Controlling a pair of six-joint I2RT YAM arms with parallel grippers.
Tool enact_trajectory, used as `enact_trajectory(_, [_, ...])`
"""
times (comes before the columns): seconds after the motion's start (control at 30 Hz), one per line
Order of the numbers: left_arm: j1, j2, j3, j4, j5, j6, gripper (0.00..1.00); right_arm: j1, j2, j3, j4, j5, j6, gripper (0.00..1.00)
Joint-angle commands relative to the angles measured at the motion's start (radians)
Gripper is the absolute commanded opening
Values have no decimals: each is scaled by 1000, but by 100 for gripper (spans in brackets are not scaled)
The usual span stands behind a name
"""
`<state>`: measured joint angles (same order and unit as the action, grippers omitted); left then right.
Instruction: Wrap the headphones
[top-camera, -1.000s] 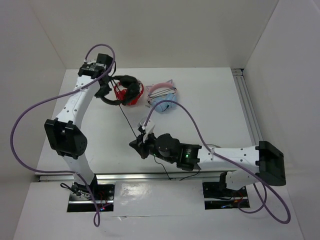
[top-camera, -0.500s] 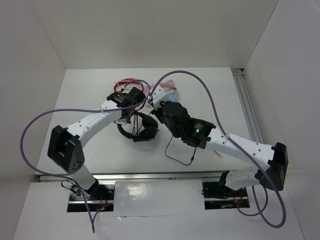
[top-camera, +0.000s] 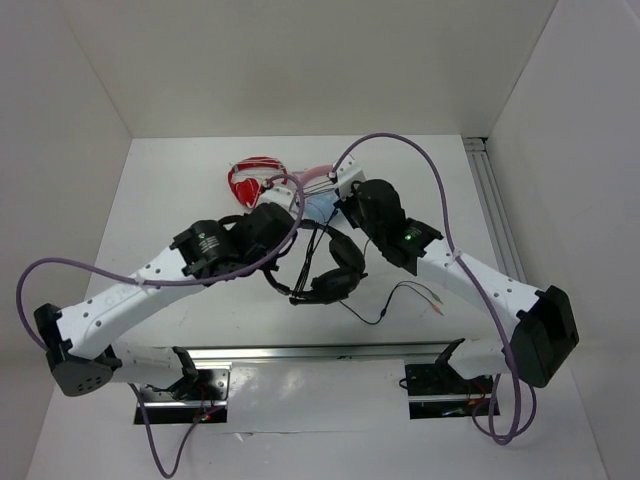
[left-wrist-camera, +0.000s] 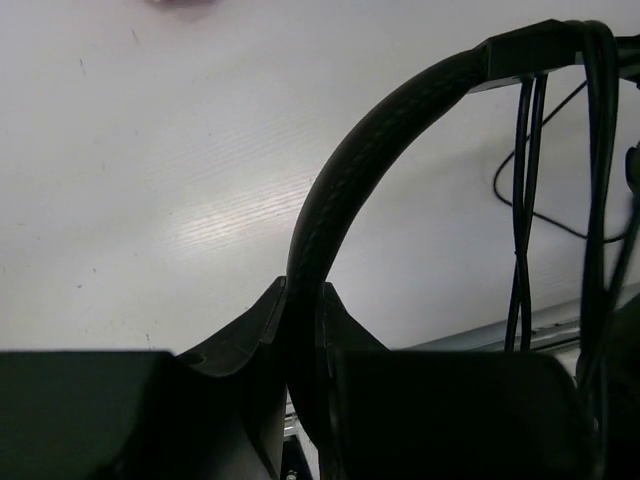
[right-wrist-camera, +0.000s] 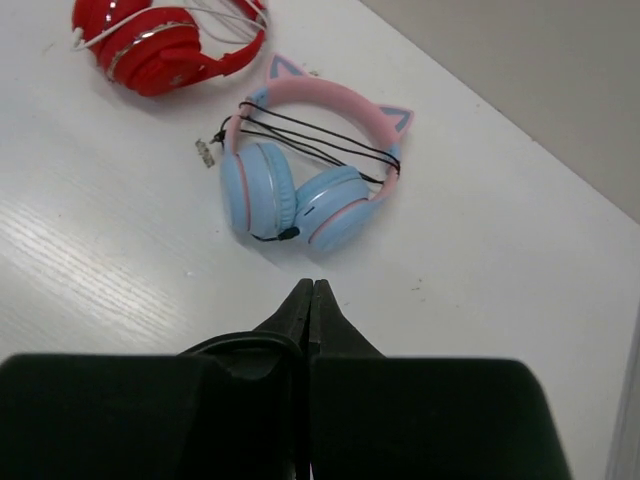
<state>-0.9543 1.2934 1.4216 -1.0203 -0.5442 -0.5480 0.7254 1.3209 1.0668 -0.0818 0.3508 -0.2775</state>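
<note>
The black headphones hang near the table's middle, earcups towards the right. My left gripper is shut on their textured headband, which rises between its fingers. Two cable strands hang down from the headband's far end. My right gripper is just behind the headphones with its jaws pressed together. A thin black cable loop runs in at its left finger. Strands of cable stretch from it to the headphones. The cable's loose tail lies on the table at the front right.
Red-and-white headphones lie at the back left, also in the right wrist view. Light-blue and pink cat-ear headphones lie just ahead of my right gripper. White walls stand on three sides. A metal rail runs along the right edge.
My left arm has carried the black headphones from the back left to the table's middle. My right gripper has moved from the front centre to the back, drawing the cable with it.
</note>
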Motion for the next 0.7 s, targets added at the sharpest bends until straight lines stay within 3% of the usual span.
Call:
enact_trajectory(0.0, [-47, -77, 80, -188, 88, 40, 0, -112, -9, -14, 194, -157, 23, 0])
enact_trajectory(0.17, [-47, -109, 226, -161, 181, 106, 0, -165, 86, 30, 154, -594, 63, 0])
enact_trajectory(0.27, [-47, -100, 305, -150, 158, 94, 0, -155, 144, -23, 314, -789, 170, 9])
enact_trajectory(0.43, [-47, -63, 411, -149, 145, 14, 0, -63, 282, -197, 863, -888, 456, 37])
enact_trajectory(0.67, [-47, -16, 553, -248, -38, -131, 0, -27, 625, -202, 1212, -937, 664, 40])
